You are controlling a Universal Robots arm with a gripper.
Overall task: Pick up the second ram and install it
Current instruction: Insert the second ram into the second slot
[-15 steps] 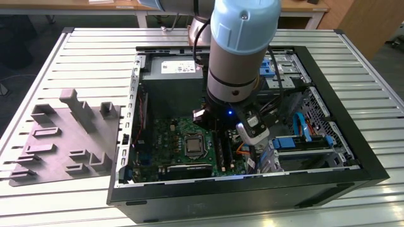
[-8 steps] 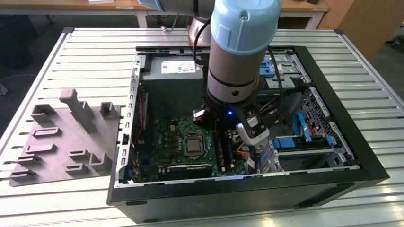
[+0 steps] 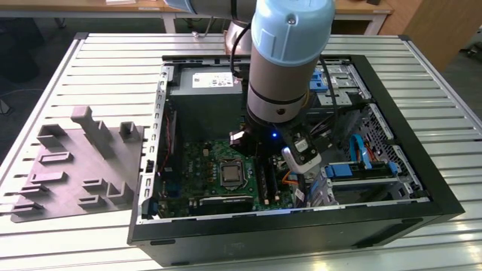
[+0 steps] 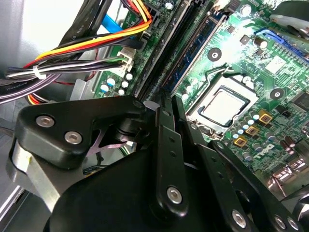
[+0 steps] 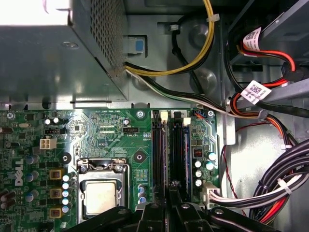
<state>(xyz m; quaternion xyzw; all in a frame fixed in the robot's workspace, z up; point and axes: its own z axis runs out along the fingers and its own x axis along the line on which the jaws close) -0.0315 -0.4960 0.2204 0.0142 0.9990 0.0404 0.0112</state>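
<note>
Slatted desk, open case: second ram on edge in its slot, long axis toward power supply; fingers together at its end.

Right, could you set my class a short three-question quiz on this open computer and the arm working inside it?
1. True or false: the grey holder tray lies inside the computer case.
2. The gripper is nearest to which? A the RAM slots; B the power supply; C the drive cage.
3. Which silver-capped part sits on the motherboard beside the RAM slots?

Key: 1 false, it lies on the slatted table, at the exterior view's left of the case. 2 A. 3 the processor.
</note>
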